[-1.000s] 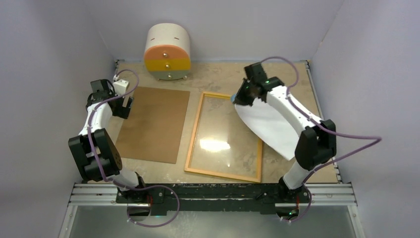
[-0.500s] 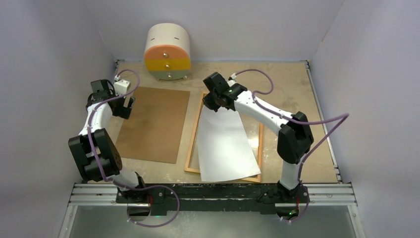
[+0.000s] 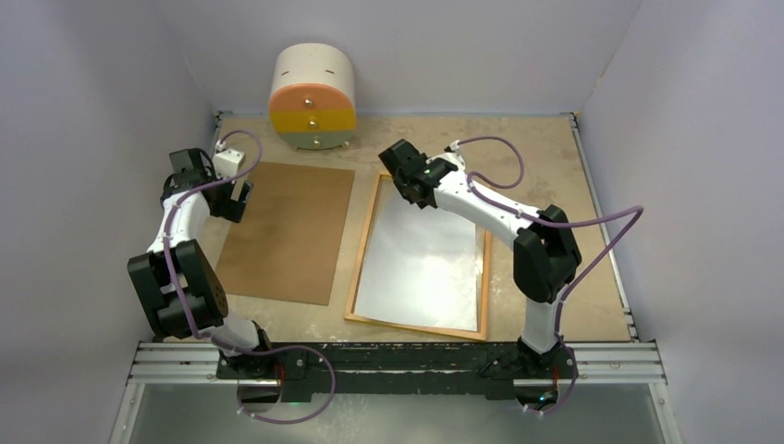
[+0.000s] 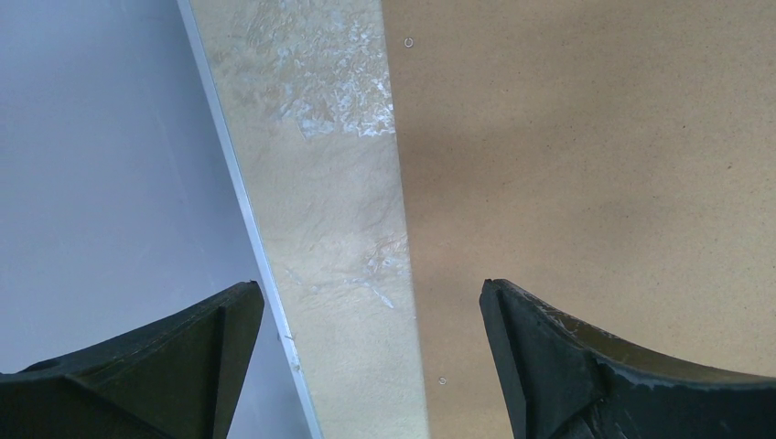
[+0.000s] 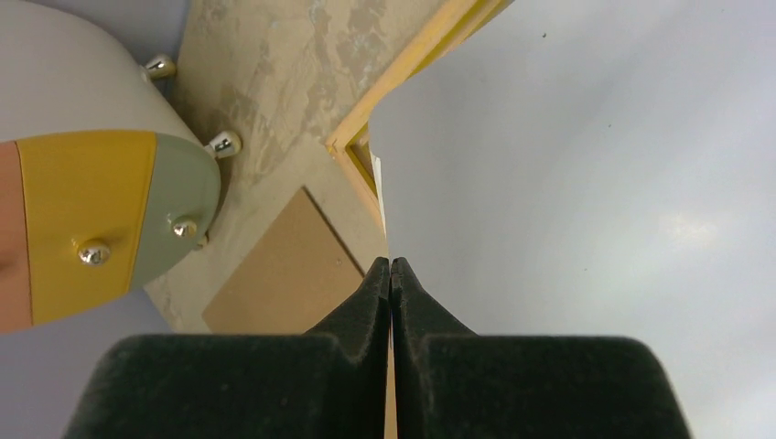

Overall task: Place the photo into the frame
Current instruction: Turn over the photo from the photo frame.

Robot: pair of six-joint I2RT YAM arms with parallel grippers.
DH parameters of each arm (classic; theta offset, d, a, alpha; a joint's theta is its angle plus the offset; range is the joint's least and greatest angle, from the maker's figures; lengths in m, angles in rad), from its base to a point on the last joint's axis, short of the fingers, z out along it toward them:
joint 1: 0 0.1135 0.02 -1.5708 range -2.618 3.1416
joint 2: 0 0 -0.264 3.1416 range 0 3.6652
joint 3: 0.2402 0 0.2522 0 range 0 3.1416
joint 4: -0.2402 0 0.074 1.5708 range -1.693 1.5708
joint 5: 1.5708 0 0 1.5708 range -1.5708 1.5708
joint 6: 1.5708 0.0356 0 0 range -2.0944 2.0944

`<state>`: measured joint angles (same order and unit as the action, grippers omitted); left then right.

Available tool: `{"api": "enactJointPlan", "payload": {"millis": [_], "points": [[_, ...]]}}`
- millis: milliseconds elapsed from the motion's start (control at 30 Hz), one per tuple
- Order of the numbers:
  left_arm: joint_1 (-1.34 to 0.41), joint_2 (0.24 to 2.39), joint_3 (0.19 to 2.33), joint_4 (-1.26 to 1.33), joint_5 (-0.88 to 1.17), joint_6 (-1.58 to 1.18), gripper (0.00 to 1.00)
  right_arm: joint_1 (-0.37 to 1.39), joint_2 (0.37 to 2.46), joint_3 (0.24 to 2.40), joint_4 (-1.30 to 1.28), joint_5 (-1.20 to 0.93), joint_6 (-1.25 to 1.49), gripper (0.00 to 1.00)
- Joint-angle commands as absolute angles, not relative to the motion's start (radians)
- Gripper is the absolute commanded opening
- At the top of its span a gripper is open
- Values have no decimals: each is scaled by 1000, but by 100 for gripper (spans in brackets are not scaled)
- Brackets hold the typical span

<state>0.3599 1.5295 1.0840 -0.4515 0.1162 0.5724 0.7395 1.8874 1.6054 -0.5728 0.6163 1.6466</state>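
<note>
Inside the frame (image 3: 359,261), on the right half of the worktop (image 3: 545,153): the photo (image 3: 421,264) lies white back up, roughly square with the rails. Wood-coloured rail shows on all four sides of it.

In the right wrist view the photo (image 5: 595,183) fills the right of the picture. Its left edge runs down over the frame (image 5: 430,46) corner, where a strip of yellow shows under the wood. That edge ends at the right jaws, which are pinched together on it with no gap I can see. I cannot tell whether that far end is fully seated or sits slightly raised.

The brown hardboard sheet (image 3: 287,231) lies flat left of the frame, close beside it but not touching. The left jaws are spread wide and hold nothing. They hang above the far-left edge of the hardboard sheet (image 4: 595,183) and the bare worktop (image 4: 320,183) strip by the wall.

A small round drawer chest (image 3: 312,97) with orange, yellow and green fronts stands at the far wall. It also shows in the right wrist view (image 5: 91,201).
</note>
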Motion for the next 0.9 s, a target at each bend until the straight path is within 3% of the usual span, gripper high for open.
{"api": "enactJointPlan", "payload": {"millis": [0,433,667,867], "points": [[367,1517,1073,-431,124,603,96,741,1874,1591,-529,729,1532,0],[367,1515,1071,-436,121,627,96,718,1886,1557,-448,798,1240,0],[367,1523,1078,-443,123,627,96,708,1898,1517,-327,690,1111,0],[367,1529,1097,-452,122,630,96,707,2010,1652,-408,558,1017,0]]}}
